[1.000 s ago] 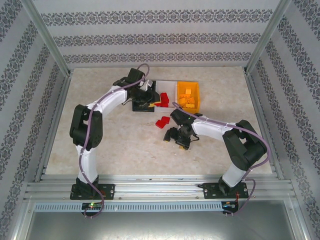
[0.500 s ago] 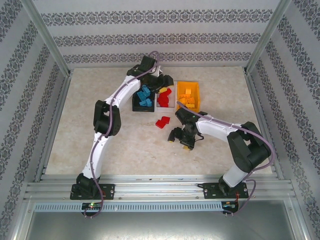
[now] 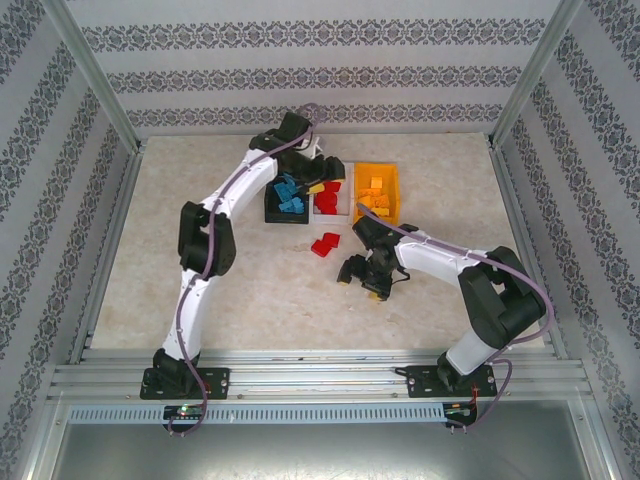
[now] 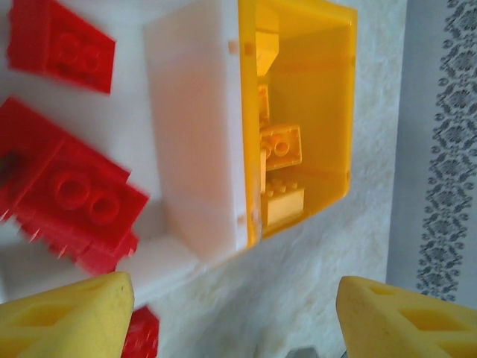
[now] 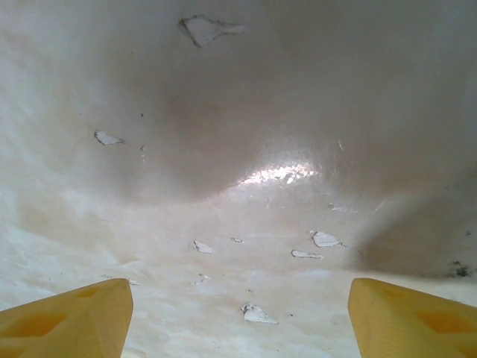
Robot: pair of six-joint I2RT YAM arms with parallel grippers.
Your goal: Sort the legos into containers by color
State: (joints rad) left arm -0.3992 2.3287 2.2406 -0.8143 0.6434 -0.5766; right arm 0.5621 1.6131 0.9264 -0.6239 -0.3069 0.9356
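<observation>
Left gripper point(image 4: 232, 317) was spread and empty above the white bin point(image 4: 195, 142), which held red legos point(image 4: 74, 195). Yellow legos point(image 4: 282, 145) lay in the yellow bin point(image 4: 332, 112). Right gripper point(image 5: 240, 313) was spread over the table point(image 5: 246, 149).

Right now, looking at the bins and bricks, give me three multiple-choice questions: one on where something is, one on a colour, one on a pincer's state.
1. Where do the two loose red legos lie?
A) inside the orange-yellow bin
B) on the table, near side of the white bin
C) on top of an arm

2. What colour are the legos in the black bin?
A) blue
B) red
C) yellow

3. The right pincer is:
A) shut on a red lego
B) shut on a yellow lego
C) open and empty

Answers:
1 B, they rest on bare table before that bin.
2 A, blue bricks fill it.
3 C, its fingers stand wide apart over bare table.
</observation>
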